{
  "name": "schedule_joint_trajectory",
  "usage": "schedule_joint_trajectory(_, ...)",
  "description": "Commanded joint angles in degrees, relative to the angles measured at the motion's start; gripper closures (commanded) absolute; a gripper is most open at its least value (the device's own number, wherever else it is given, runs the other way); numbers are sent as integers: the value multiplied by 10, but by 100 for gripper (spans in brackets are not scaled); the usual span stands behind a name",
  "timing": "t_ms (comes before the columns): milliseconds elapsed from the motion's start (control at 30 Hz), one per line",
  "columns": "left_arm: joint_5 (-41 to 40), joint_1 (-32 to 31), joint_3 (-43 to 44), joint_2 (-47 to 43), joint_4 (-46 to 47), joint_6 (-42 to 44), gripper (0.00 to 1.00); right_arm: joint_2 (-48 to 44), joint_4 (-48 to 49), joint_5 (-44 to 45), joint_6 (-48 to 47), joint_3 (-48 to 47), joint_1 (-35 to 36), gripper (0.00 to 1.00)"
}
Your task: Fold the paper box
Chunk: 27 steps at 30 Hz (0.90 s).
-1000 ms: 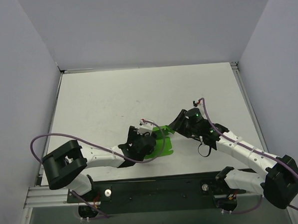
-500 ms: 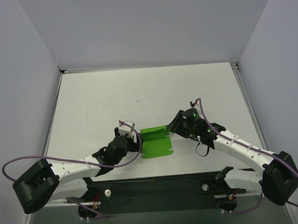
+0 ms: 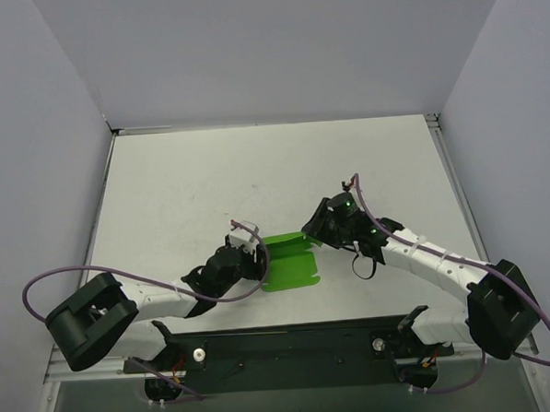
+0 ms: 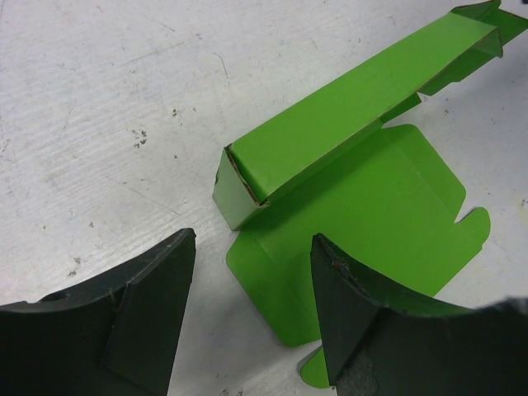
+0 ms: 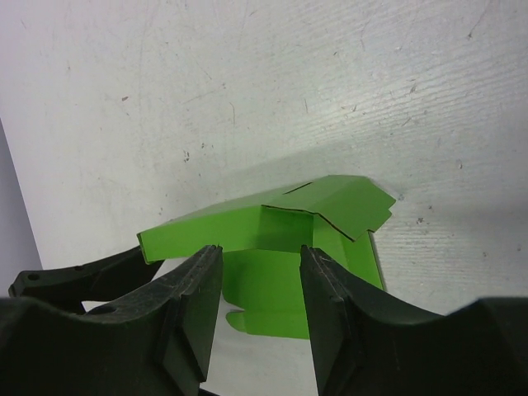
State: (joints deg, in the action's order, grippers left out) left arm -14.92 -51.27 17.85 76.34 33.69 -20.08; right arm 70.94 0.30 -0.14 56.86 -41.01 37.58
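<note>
Top external view: the left gripper [image 3: 253, 253], drawn back leftward a moment ago, is again just beside the left edge of the paper box [image 3: 292, 268], which lies on the table [image 3: 182, 183] near the arms, with the right gripper [image 3: 315, 230] at its far right corner. Left wrist view: the jaws stand apart and empty, facing the closed end of the one raised wall, so another fold probably comes next. Right wrist view: the jaws are part-closed at that wall's other end, and whether they pinch card cannot be told.
</note>
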Motion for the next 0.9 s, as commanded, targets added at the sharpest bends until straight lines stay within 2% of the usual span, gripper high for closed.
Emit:
schedule_joint_trajectory(0,-5,3,29,9,47,19,34,30,21,7,-14,-29,-1,57)
schedule_joint_trajectory(567,14,1,54,67,72,43,46,91,90,-62,18,-20,-17,59)
schedule_joint_trajectory(700,13,2,53,69,72,43,48,96,108,-66,23,-14,-22,63)
schedule_joint_trajectory(867,16,2,51,70,73,42,50,101,136,-77,40,1,-28,75)
